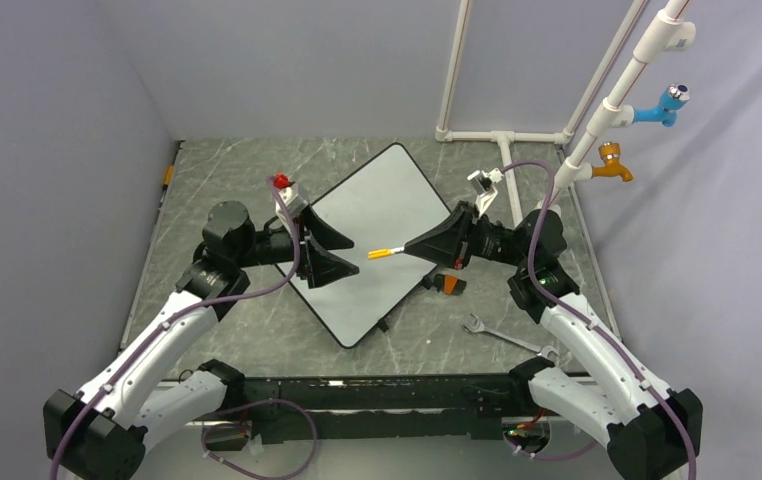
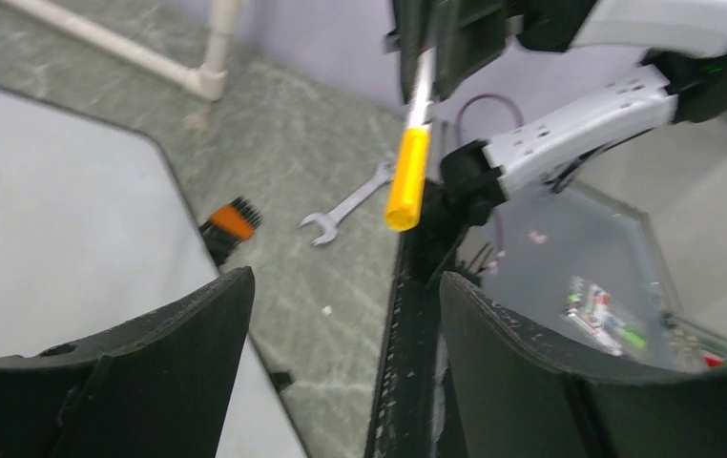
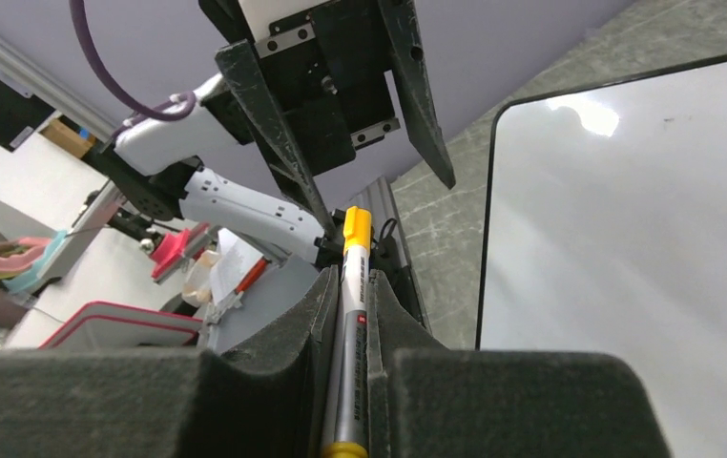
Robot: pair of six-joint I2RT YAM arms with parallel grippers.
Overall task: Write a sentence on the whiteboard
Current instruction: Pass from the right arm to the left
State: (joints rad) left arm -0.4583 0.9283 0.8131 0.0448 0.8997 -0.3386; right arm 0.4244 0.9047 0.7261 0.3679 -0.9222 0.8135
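Note:
The whiteboard [image 1: 387,215] lies turned like a diamond in the middle of the table. Its surface is blank and no orange letters of the sentence show on it. My right gripper [image 1: 412,247] is shut on a grey marker [image 1: 385,252], held level above the board with its orange end pointing left. My left gripper [image 1: 349,252] is open and empty, facing that end a short way off. In the left wrist view the marker [image 2: 409,172] hangs ahead of the open gripper [image 2: 345,286]. In the right wrist view the marker [image 3: 350,305] sits between my fingers, beside the whiteboard [image 3: 627,239].
A metal wrench [image 1: 507,337] lies on the table at the front right. A small orange and black object [image 1: 447,283] lies by the board's right edge. A white pipe frame [image 1: 517,135] with blue and orange taps stands at the back right.

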